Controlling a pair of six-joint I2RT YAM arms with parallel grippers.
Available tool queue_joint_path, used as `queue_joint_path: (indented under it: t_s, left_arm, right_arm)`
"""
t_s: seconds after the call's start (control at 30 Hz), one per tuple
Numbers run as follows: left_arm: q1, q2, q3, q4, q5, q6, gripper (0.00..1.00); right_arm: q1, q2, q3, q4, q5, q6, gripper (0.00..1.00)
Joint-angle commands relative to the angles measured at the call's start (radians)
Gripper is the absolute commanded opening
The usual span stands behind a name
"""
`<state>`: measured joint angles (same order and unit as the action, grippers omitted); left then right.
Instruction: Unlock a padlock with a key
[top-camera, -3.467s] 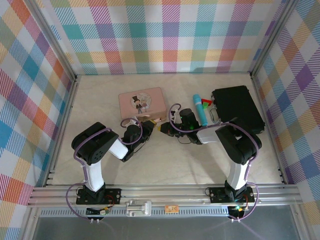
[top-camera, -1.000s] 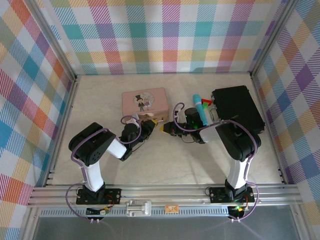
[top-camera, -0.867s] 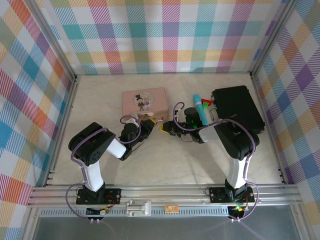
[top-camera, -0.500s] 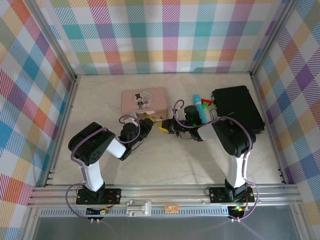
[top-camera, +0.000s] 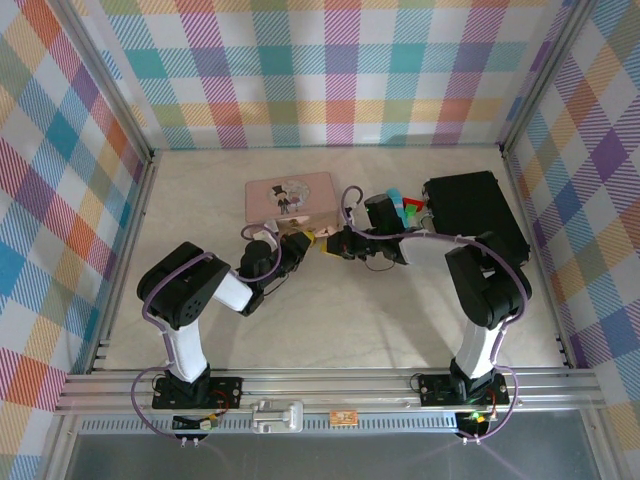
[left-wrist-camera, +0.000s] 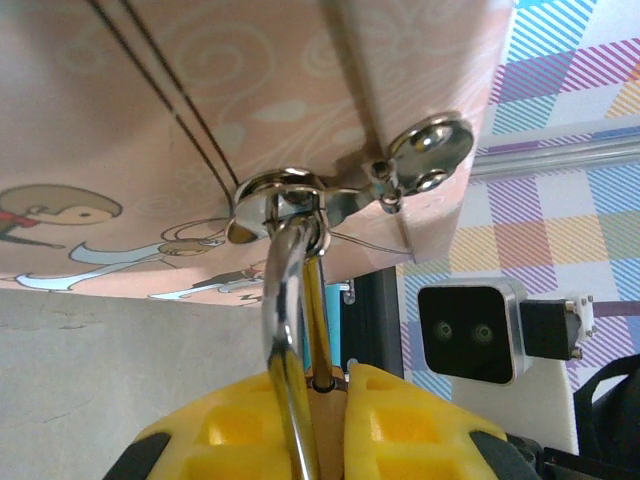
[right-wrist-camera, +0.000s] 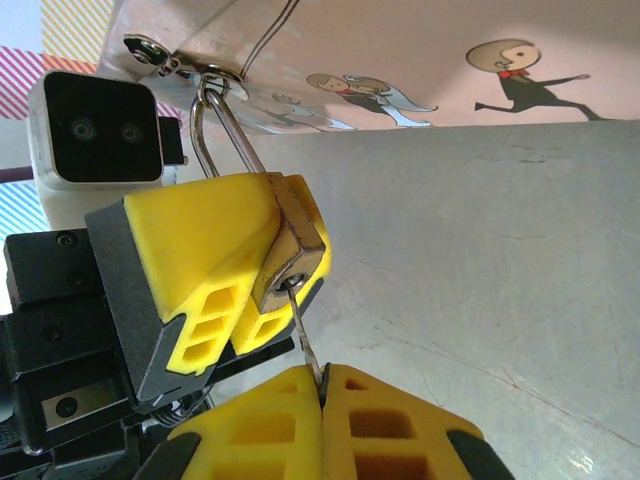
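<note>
Just as 3.5 seconds ago, the right arm holds the right gripper (top-camera: 331, 243) nose to nose with the left gripper (top-camera: 296, 246), just in front of the pink tin (top-camera: 290, 195). The tin itself has slid slightly to the right. A teal tube (top-camera: 396, 197) and a black case (top-camera: 478, 215) lie to the right of the tin, apart from the work.

From the left wrist, the yellow fingers (left-wrist-camera: 420, 420) are closed tight at the foot of a silver shackle (left-wrist-camera: 283, 300). The shackle rises through the hasp ring (left-wrist-camera: 268, 195) on the tin's front edge. The tin therefore tethers the lock, and the left arm evidently steadies it there.

From the right wrist, the padlock (right-wrist-camera: 297, 248) sits clamped in the left gripper's fingers, just below the tin, with its keyhole end turned toward the camera. The right gripper's fingers are pressed together on the key (right-wrist-camera: 304, 340). The key's thin blade runs up to the keyhole and appears to have entered it. How deep it sits cannot be told. The shackle looks closed, so the turn seems yet to come.
</note>
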<state>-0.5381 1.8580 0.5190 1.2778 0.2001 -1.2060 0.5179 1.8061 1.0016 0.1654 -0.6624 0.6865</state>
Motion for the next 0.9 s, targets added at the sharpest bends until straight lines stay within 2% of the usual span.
queue_joint_path:
  t_s: [0.0,0.2,0.4,0.53,0.6,0.7,0.87]
  left_arm:
    - [-0.020,0.011,0.030,0.066,0.157,0.038,0.00]
    - [-0.022,0.006,0.038,0.066,0.147,0.063,0.00]
    - [-0.026,-0.002,0.019,0.072,0.110,0.095,0.00]
    - [-0.034,-0.009,0.026,0.075,0.109,0.088,0.00]
    - [-0.039,-0.020,0.023,0.075,0.104,0.069,0.00]
    - [-0.047,-0.039,0.019,0.074,0.110,0.031,0.00]
    - [-0.073,-0.063,0.019,0.074,0.105,-0.021,0.00]
  right_arm:
    - [-0.019,0.005,0.047,-0.010,0.000,-0.032,0.00]
    - [-0.032,0.053,0.000,0.215,-0.121,0.246,0.00]
    - [-0.029,0.063,-0.052,0.413,-0.193,0.573,0.00]
    - [-0.021,0.108,-0.087,0.627,-0.204,0.783,0.00]
    - [-0.021,0.128,-0.087,0.664,-0.189,0.794,0.00]
    - [-0.021,0.132,-0.088,0.667,-0.149,0.720,0.00]
    - [-0.004,0.064,-0.058,0.475,-0.032,0.450,0.00]
